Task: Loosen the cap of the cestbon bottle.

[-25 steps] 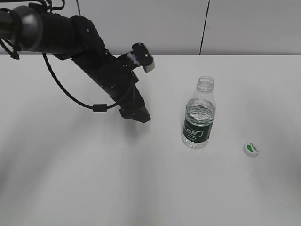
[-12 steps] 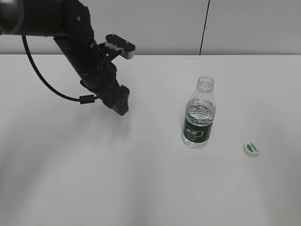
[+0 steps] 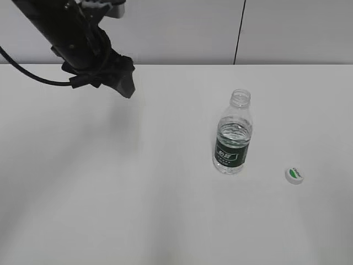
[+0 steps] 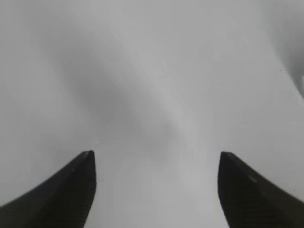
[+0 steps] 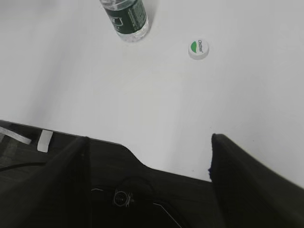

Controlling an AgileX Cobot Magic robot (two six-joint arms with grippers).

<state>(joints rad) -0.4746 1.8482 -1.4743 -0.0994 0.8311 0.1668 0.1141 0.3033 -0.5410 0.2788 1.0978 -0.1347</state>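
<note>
While the white matte table (image 3: 110, 193) takes up nearly all of the exterior view, the big black left arm (image 3: 66, 33) hangs over its far-left part, well apart from anything else. Its gripper (image 4: 154, 190) shows in the left wrist view w/ both dark fingers (image 4: 71, 190) spread wide and only blurred bare tabletop between them, so it holds nothing.

Right gripper (image 5: 147, 185) isn't seen in the exterior view; its wrist cam shows two dark fingers wide apart, nothing between, poised above the near table edge.

Next down in size: the small clear plastic cestbon bottle (image 3: 233, 135) w/ ribbed shoulders and dark green label band stands upright, right of centre, some water inside. Its narrow neck is bare, mouth uncovered.

Smallest: the round white plastic cap (image 3: 294, 175) w/ green leaf mark lies flat on the table, near-right of the bottle, apart from it, top face up. Right wrist cam shows the same pair, cap (image 5: 198, 48) just to the right of the bottle base (image 5: 127, 19).

Judgement: cap is already off the neck, so the loosening itself looks done, prob. more than asked. Step in hand reads as clearing off, neither gripper near the bottle. If anything's left, next move calls only for keeping both arms clear w/o knocking the light, part-full bottle over.
</note>
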